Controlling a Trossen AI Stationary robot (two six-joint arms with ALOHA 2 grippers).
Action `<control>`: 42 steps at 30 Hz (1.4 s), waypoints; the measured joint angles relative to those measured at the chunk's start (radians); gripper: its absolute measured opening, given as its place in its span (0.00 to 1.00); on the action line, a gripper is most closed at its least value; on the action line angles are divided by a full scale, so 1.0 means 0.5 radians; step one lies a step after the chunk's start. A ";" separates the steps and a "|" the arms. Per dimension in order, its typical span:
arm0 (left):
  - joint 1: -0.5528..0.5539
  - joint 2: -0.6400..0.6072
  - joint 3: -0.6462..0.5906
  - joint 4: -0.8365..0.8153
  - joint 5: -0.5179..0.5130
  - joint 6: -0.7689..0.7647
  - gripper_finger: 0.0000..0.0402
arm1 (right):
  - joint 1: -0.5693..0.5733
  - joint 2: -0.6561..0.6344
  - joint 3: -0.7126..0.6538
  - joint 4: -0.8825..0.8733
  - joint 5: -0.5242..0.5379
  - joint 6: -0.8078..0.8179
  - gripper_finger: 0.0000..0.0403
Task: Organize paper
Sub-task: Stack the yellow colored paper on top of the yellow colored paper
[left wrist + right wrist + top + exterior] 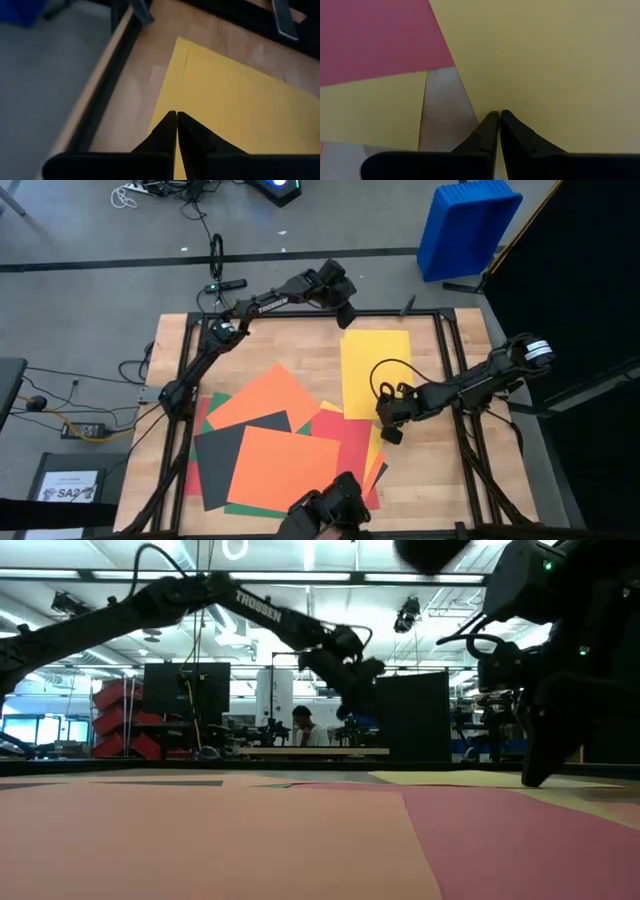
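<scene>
Two grippers are at work around a slightly uneven stack of two yellow sheets that lies flat on the wooden table, apart from the rest of the paper. We take that stack as our landmark. The left gripper hangs over its far corner, and in the left wrist view its fingers are clenched tip to tip with nothing between them, pointing at the stack's edge beside the black table frame. The right gripper sits at the stack's near edge, on the side toward the pile; its fingers are likewise pressed shut on nothing, tips close above the yellow surface, though we cannot tell whether they touch it.

Beside the yellow stack, nearer the camera side of the table, lies the loose overlapping pile: a red sheet next to the landmark's near edge, an orange sheet on top, another orange sheet behind it, a dark grey sheet and green edges peeping out beneath.

Beyond the yellow stack's far end, off the table, a blue bin stands on the floor
</scene>
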 joint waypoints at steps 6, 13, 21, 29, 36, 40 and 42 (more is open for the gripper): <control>0.051 0.060 0.000 -0.123 0.045 -0.090 0.00 | -0.062 -0.077 -0.012 -0.009 -0.044 -0.037 0.00; 0.046 0.060 0.017 -0.336 0.083 -0.006 0.00 | -0.127 -0.083 -0.012 -0.002 -0.036 0.009 0.00; 0.032 0.037 0.108 -0.766 0.127 0.228 0.00 | -0.136 -0.314 -0.011 0.005 0.016 0.017 0.00; -0.020 0.031 0.108 -1.043 0.020 0.346 0.00 | -0.298 -0.617 -0.009 -0.066 0.530 0.068 0.00; -0.154 0.061 0.107 -1.120 -0.267 0.375 0.00 | -0.596 -0.639 -0.009 0.077 0.429 -0.079 0.00; -0.196 0.040 0.111 -1.135 -0.208 0.435 0.00 | -0.720 -0.566 -0.009 0.320 0.194 -0.323 0.00; -0.194 -0.018 0.111 -1.151 -0.117 0.455 0.00 | -0.776 -0.509 -0.009 0.427 0.019 -0.461 0.00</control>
